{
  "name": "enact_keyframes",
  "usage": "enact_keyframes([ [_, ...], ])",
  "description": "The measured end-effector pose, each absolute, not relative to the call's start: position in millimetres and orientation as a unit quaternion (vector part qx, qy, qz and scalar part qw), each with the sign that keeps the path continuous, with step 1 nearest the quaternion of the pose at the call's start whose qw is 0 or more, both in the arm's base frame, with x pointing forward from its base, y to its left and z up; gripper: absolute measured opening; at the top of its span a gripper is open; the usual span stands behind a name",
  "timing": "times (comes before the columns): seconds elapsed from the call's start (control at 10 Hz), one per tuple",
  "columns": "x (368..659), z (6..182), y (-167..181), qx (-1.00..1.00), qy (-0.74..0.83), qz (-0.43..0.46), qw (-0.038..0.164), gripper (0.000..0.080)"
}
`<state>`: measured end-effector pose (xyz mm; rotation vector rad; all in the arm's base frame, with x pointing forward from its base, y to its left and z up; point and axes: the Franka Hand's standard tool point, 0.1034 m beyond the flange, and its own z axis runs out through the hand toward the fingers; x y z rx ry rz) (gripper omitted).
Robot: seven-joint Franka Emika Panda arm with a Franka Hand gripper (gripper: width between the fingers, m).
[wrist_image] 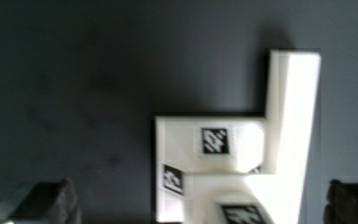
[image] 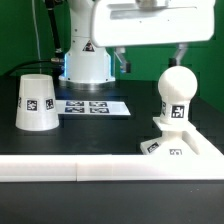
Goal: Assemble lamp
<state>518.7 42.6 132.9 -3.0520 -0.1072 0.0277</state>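
Note:
The ball-shaped white bulb [image: 177,88] stands upright on the low angular base [image: 166,138] at the exterior view's right. The truncated-cone shade [image: 35,101] stands on the table at the exterior view's left, apart from them. My gripper [image: 152,58] hangs open and empty above the table, higher than the bulb and a little towards the exterior view's left of it. In the wrist view the tagged base [wrist_image: 211,150] lies below the open gripper [wrist_image: 197,205], with one dark finger [wrist_image: 43,200] at each side. The bulb is not clearly told apart there.
The marker board [image: 92,107] lies flat between the shade and the base. A white angled wall [image: 120,168] runs along the table's front and round the base; it also shows in the wrist view [wrist_image: 297,100]. The robot's pedestal [image: 85,65] stands behind.

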Motion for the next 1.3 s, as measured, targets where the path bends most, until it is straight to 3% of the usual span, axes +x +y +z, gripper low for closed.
enact_keyframes([
  [0.2,505,127.1,15,-0.999,-0.028,0.009,0.044,0.0699],
  [0.6,506,126.6,9,-0.999,-0.031,0.008,0.043,0.0699],
  [0.8,503,125.9,-12,-0.999,-0.022,0.008,0.041,0.0699],
  [1.1,468,119.7,-69,-1.0,-0.004,0.002,0.031,0.0699],
  [1.3,463,118.6,-90,-1.0,-0.006,0.002,0.029,0.0699],
])
